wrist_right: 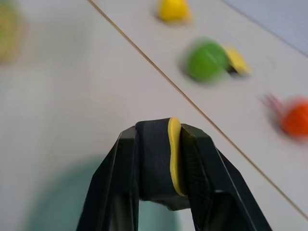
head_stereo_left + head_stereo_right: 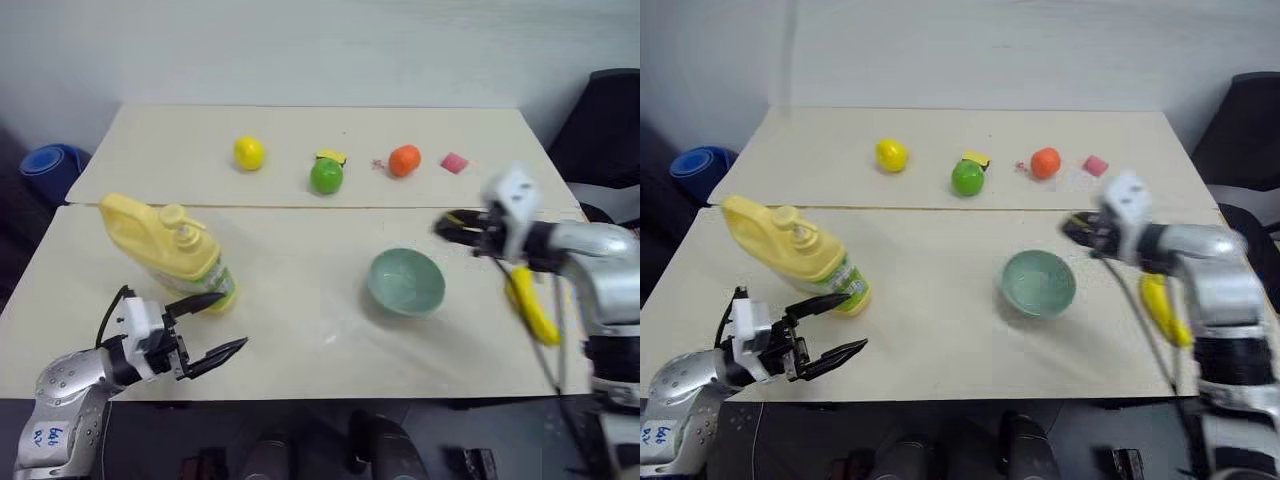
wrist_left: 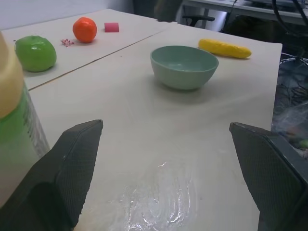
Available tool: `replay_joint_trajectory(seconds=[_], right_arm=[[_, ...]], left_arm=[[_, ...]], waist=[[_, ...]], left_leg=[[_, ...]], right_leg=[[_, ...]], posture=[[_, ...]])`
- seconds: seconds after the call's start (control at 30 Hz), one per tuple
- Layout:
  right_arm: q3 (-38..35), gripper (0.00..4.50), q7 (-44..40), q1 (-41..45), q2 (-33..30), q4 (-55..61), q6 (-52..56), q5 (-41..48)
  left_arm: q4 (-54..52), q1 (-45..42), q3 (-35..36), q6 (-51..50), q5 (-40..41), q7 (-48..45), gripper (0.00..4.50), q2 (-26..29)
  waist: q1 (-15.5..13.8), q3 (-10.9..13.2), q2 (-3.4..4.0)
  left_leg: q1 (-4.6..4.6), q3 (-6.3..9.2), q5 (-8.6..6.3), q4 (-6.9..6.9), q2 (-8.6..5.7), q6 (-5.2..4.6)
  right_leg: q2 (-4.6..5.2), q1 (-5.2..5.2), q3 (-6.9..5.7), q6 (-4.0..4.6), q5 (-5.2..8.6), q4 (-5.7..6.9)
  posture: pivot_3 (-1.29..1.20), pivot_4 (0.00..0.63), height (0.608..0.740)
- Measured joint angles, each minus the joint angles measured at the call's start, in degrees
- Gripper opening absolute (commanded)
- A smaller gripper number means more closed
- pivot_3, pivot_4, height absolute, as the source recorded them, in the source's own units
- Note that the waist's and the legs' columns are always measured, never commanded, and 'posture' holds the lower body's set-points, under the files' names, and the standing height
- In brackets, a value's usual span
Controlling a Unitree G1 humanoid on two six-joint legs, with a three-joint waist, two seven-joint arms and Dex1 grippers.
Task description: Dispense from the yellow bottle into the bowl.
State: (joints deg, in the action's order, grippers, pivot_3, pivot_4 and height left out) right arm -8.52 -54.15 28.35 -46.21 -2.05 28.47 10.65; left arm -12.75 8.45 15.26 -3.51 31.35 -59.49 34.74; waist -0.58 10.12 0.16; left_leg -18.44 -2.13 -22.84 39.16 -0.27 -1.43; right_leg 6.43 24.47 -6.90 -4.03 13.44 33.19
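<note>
Yellow bottle (image 2: pixel 168 252), a pale jug with pump top and green label, tilts on the table's (image 2: pixel 300 330) near-left part, just beside the wide-open left gripper (image 2: pixel 222 322). Mint bowl (image 2: pixel 405 282) sits to its right, well apart. Right gripper (image 2: pixel 455 229), beyond the bowl, pinches a black-and-yellow block. Banana (image 2: pixel 530 305), lemon (image 2: pixel 248 152), green fruit (image 2: pixel 326 175), orange (image 2: pixel 404 159) and pink block (image 2: pixel 454 162) lie around.

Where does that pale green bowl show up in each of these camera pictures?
Left eye view: the bowl sits right of centre on the near table.
Right eye view: same spot, right of centre.
Left wrist view: upper middle, before the banana.
Right wrist view: a blurred green patch at the lower left, behind the right gripper.
Shared landmark: the green apple.
</note>
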Motion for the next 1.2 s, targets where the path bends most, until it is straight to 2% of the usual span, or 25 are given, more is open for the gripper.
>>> replay_joint_trajectory(seconds=[0.07, 0.17, 0.3, 0.4, 0.43, 0.53, 0.6, 0.77, 0.87, 0.97, 1.1, 1.2], right_arm=[[-2.3, 1.11, 3.1, -4.2, -3.4, -10.8, -8.6, -3.3], [-2.9, 1.82, 5.5, -8.2, -3.1, -23.9, -17.4, -6.0], [-2.5, 3.18, 4.1, -9.2, -0.1, -29.8, -25.8, -5.4], [-4.1, 4.24, 2.0, -9.7, -0.1, -28.3, -29.2, -2.5], [-4.9, 4.46, 0.8, -10.2, -0.2, -26.4, -29.3, -1.0], [-6.7, 4.46, -3.6, -12.4, -1.7, -15.7, -24.8, 5.0], [-5.9, 4.46, -5.9, -13.7, -2.9, -3.7, -17.4, 9.8], [4.4, 4.46, -6.9, -13.6, -1.5, 13.2, -5.8, 13.4], [13.0, 4.46, -4.9, -13.5, 3.1, 15.0, -3.6, 10.5], [20.0, 4.46, -1.1, -12.5, 7.2, 10.3, -6.3, 3.6], [23.8, 3.58, 2.1, -8.7, 8.9, 1.6, -9.4, -3.5], [24.2, 2.53, 2.4, -6.9, 9.2, -1.5, -11.7, -5.9]], left_arm=[[0.1, -1.5, -1.3, -0.2, -0.1, 0.0, 4.5, -0.3], [0.5, -1.6, -2.4, -0.3, -0.1, -0.2, 4.5, -0.2], [2.0, -3.3, -2.9, -0.3, -0.2, -0.9, 4.5, 0.0], [2.4, -3.3, -2.8, -0.3, -0.2, -1.6, 4.5, 0.7], [2.5, -3.2, -2.7, -0.3, -0.2, -1.7, 4.5, 1.0], [2.6, -2.3, -1.4, -0.3, -0.1, -2.2, 4.5, 2.1], [2.6, -0.5, 0.3, -0.3, 0.0, -2.3, 4.5, 2.3], [2.5, 1.5, 0.9, -0.3, 0.0, -2.1, 4.5, 2.2], [2.1, 2.2, 1.6, -0.3, 0.0, -1.6, 4.5, 2.0], [1.4, 3.5, 1.9, -0.3, 0.0, -1.0, 4.5, 1.8], [-0.4, 4.7, 2.7, -0.3, 0.1, 0.1, 4.5, 1.7], [-1.4, 5.9, 4.1, -0.3, 0.4, 0.7, 4.5, 1.7]], waist=[[0.1, 0.0, -0.1], [1.0, 0.0, -0.01], [2.3, 0.2, 0.27], [2.1, 0.2, 0.39], [2.0, 0.2, 0.39], [1.8, 0.2, 0.41], [1.7, 0.2, 0.41], [1.2, 0.2, 0.31], [0.5, 0.2, 0.27], [0.1, 0.2, 0.27], [0.3, 0.2, 0.25], [0.6, 0.2, 0.25]], left_leg=[[0.04, -0.05, 0.01, 0.0, 0.02, 0.02], [0.12, -0.27, 0.07, -0.01, 0.07, 0.1], [0.24, -0.56, 0.16, -0.05, 0.13, 0.19], [0.26, -0.55, 0.15, -0.05, 0.17, 0.21], [0.28, -0.51, 0.15, -0.05, 0.17, 0.21], [0.27, -0.38, 0.15, -0.05, 0.18, 0.2], [0.25, -0.27, 0.11, -0.05, 0.19, 0.21], [0.24, -0.17, -0.01, -0.05, 0.22, 0.21], [0.21, -0.15, -0.01, -0.05, 0.2, 0.21], [0.16, -0.13, 0.01, -0.04, 0.04, 0.12], [0.1, -0.13, 0.03, -0.01, -0.01, 0.04], [0.09, -0.09, 0.03, -0.02, 0.05, 0.07]], right_leg=[[-0.05, -0.04, 0.0, -0.01, -0.01, -0.11], [-0.14, -0.06, 0.16, -0.04, -0.02, -0.06], [-0.21, -0.08, 0.49, -0.03, -0.02, 0.28], [-0.22, -0.04, 0.5, -0.02, -0.01, 0.28], [-0.21, -0.02, 0.47, -0.02, -0.01, 0.27], [-0.17, 0.03, 0.39, -0.04, -0.03, 0.29], [-0.13, 0.04, 0.34, -0.04, -0.03, 0.21], [-0.11, 0.03, 0.29, 0.01, 0.0, 0.01], [-0.09, 0.07, 0.26, 0.03, 0.01, 0.0], [0.04, 0.08, 0.23, 0.02, 0.0, -0.04], [0.07, 0.05, 0.23, -0.06, -0.07, -0.16], [0.02, 0.06, 0.14, -0.06, -0.07, -0.17]], posture=[[0.0, 0.15, 0.74], [0.0, 0.15, 0.74], [0.0, 0.15, 0.74], [0.0, 0.15, 0.74], [0.0, 0.15, 0.74], [0.0, 0.15, 0.74], [0.0, 0.15, 0.74], [0.0, 0.15, 0.74], [0.0, 0.15, 0.74], [0.0, 0.15, 0.74], [0.0, 0.15, 0.74], [0.0, 0.15, 0.74]])
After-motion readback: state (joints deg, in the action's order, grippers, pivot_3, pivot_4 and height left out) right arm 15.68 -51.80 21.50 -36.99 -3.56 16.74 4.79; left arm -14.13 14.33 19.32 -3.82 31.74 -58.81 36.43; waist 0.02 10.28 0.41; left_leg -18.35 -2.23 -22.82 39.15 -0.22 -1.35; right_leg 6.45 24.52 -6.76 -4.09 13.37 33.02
